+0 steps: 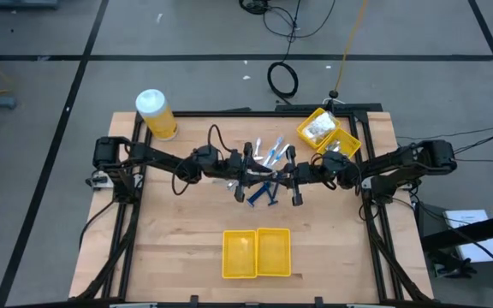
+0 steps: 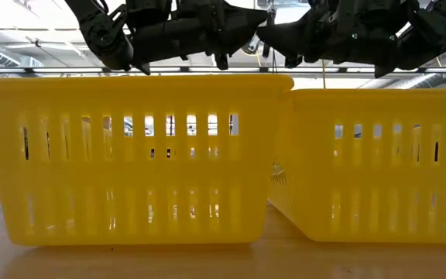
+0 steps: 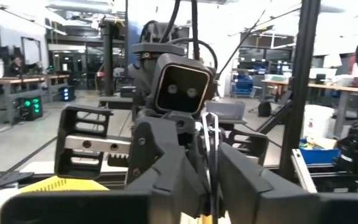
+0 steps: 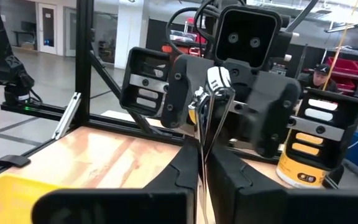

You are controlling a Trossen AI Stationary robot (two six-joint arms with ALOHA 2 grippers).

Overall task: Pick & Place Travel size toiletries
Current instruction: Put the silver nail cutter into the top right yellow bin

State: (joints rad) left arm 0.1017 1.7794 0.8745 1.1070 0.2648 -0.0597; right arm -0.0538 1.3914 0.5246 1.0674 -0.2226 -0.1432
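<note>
My two grippers face each other, fingers level, above the middle of the table. Between them hangs a thin silvery piece [image 4: 205,134], a travel size toiletry. My right gripper [image 4: 202,163] is shut on it. My left gripper [image 3: 211,186] is open by a narrow gap, its fingers on either side of the piece's other end [image 3: 211,146]. On the table below lie dark blue razors [image 1: 264,195], white and light-blue sticks [image 1: 272,154] and small silvery pieces [image 1: 225,181]. My right gripper pinches the thin silvery piece [image 4: 204,155] between its two fingers, coming level from the table's right side, along the piece. The piece is lifted clear of the table and reaches toward the other gripper. My left gripper: I cannot tell whether its fingers [image 3: 173,177] touch the piece.
Two yellow bins stand side by side near the table's front edge and fill the low view [image 2: 130,155]. Another yellow bin [image 1: 328,134] with clear packets stands at the far right. A big yellow jar with a white lid [image 1: 157,114] stands at the far left.
</note>
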